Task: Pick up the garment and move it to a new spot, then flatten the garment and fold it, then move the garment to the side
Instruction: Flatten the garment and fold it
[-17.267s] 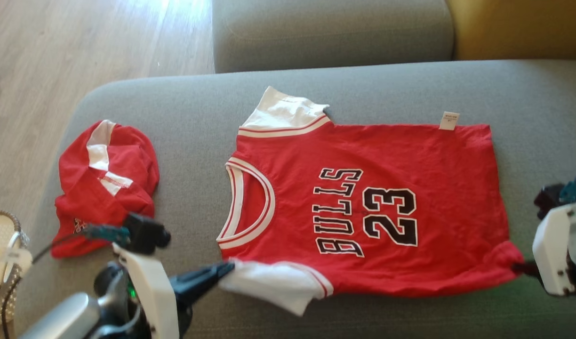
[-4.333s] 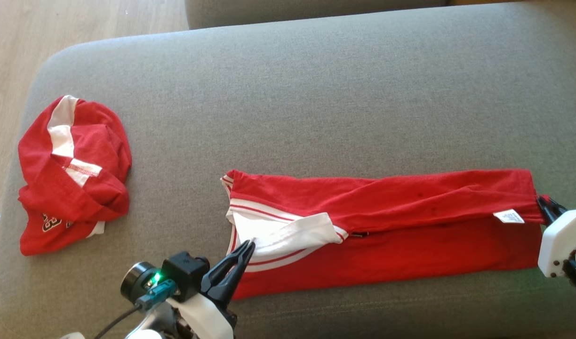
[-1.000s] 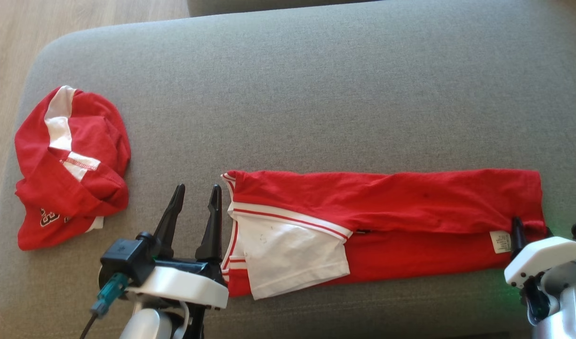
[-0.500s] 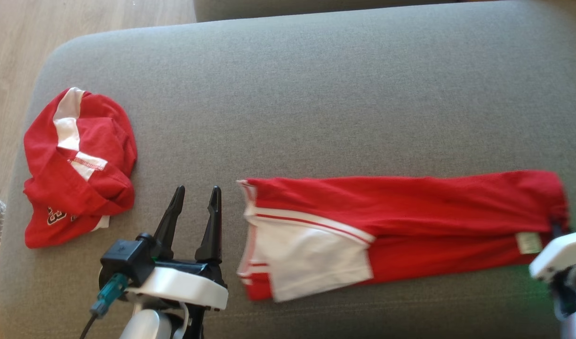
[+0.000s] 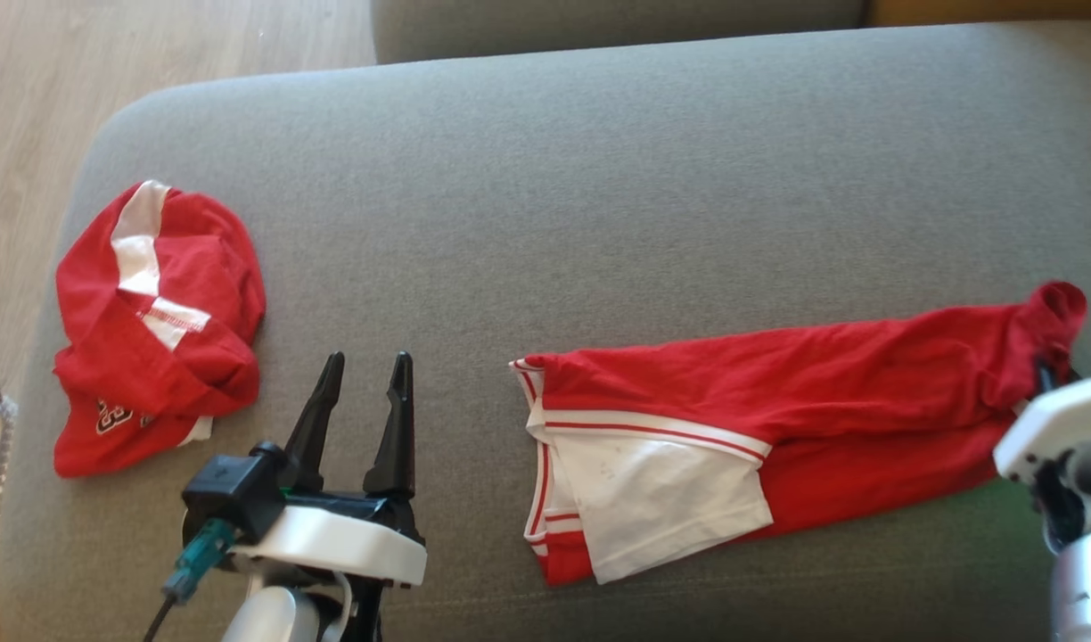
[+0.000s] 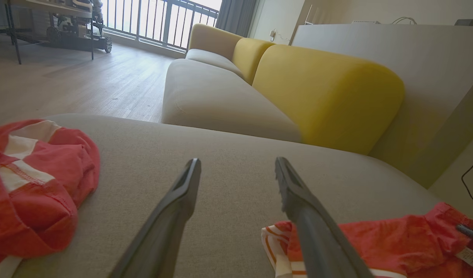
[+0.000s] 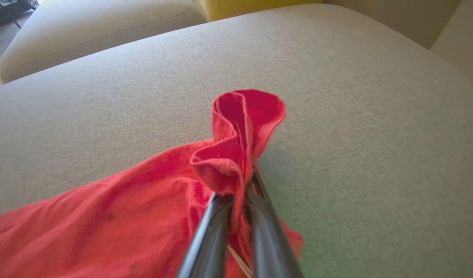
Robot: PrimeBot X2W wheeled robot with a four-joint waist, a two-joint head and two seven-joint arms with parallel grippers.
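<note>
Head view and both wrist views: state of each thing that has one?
garment: folded lengthwise into a long strip, hem end bunched and raised, the rest lying on the sofa cushion.
right gripper: shut on the garment's hem end.
left gripper: open, empty, apart from the garment's collar end.
smaller red piece: crumpled at the cushion's left end, untouched.

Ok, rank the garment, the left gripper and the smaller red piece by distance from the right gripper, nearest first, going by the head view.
1. The garment: touching, its right end pinched in the right gripper.
2. The left gripper: open, just left of the garment's collar end.
3. The smaller red piece: crumpled at the far left of the grey cushion.
</note>
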